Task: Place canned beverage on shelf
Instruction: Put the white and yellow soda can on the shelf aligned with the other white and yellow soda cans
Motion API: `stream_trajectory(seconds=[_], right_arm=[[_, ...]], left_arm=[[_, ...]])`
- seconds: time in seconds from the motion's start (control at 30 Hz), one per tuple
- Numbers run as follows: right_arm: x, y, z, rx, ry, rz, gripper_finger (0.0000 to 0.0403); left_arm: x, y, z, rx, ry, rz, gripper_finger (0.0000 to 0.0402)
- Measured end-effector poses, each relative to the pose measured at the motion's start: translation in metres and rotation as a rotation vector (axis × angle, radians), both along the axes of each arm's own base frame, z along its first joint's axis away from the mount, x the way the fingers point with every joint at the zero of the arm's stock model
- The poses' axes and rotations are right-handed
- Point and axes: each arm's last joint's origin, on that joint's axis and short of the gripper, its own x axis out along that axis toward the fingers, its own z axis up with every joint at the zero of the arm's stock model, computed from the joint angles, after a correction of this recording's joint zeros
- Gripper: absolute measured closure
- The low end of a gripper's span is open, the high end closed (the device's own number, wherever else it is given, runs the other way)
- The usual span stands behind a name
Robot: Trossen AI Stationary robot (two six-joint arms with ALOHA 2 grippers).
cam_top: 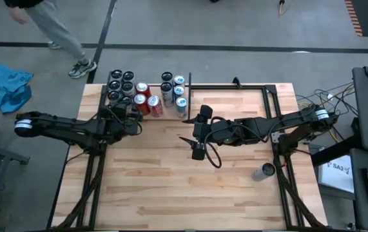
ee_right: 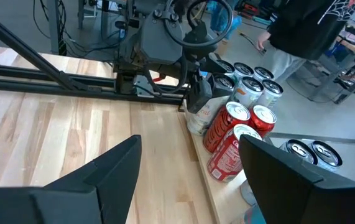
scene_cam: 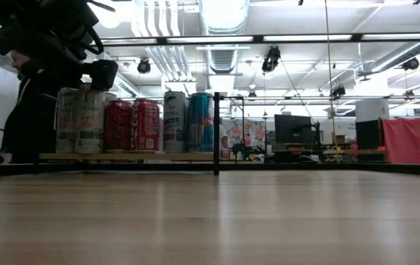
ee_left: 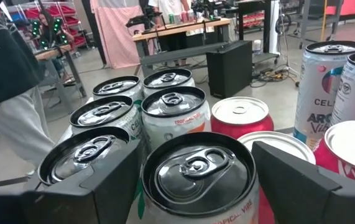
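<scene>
Straddling a black-topped can (ee_left: 197, 177) on the shelf (cam_top: 146, 118), the left gripper (cam_top: 129, 115) has its two dark fingers (ee_left: 93, 190) standing apart on either side of that can; whether the pads press its sides cannot be told. The wrist camera looks down on the can's black lid, with more black-lidded cans (ee_left: 141, 102) crowded just behind it and red cans (ee_left: 242, 118) with silver tops beside it. Seen from above, the shelf sits at the far edge of the desk (cam_top: 171, 180), toward its left corner, and its pale panel carries a cluster of black-topped cans at its left side, red cans in the middle, and tall blue-and-white cans (cam_top: 179, 90) at its right side beside a black upright rod (scene_cam: 215, 132). From table height, the cans stand upright in a row on the shelf, with the left arm dark above them. Over the middle of the desk, well clear of the shelf, the right gripper (cam_top: 195, 138) hangs with its jaws spread and nothing between them. One grey can (cam_top: 263, 171) stands upright near the desk's right edge, apart from both arms. A person (cam_top: 48, 22) walks on the floor beyond the far left corner.
</scene>
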Motion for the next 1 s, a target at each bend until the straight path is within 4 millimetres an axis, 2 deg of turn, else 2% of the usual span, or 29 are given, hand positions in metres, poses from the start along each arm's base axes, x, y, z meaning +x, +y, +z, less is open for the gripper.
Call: stream_trajectory(seconds=[0.3, 0.77, 0.9, 1.0], right_arm=[[0.0, 0.0, 0.0, 0.0, 0.0, 0.0, 0.0142], [0.0, 0.0, 0.0, 0.0, 0.0, 0.0, 0.0142], [0.0, 0.0, 0.0, 0.0, 0.001, 0.0, 0.0142], [0.0, 0.0, 0.0, -0.001, 0.002, 0.001, 0.0142]], left_arm=[[0.0, 0.0, 0.001, 0.015, 0.004, 0.013, 0.0115], [0.005, 0.0, 0.022, 0.051, 0.074, 0.022, 0.0115], [0.008, -0.001, 0.035, 0.047, 0.08, -0.005, 0.0115], [0.014, -0.006, 0.05, 0.011, 0.109, -0.111, 0.0115]])
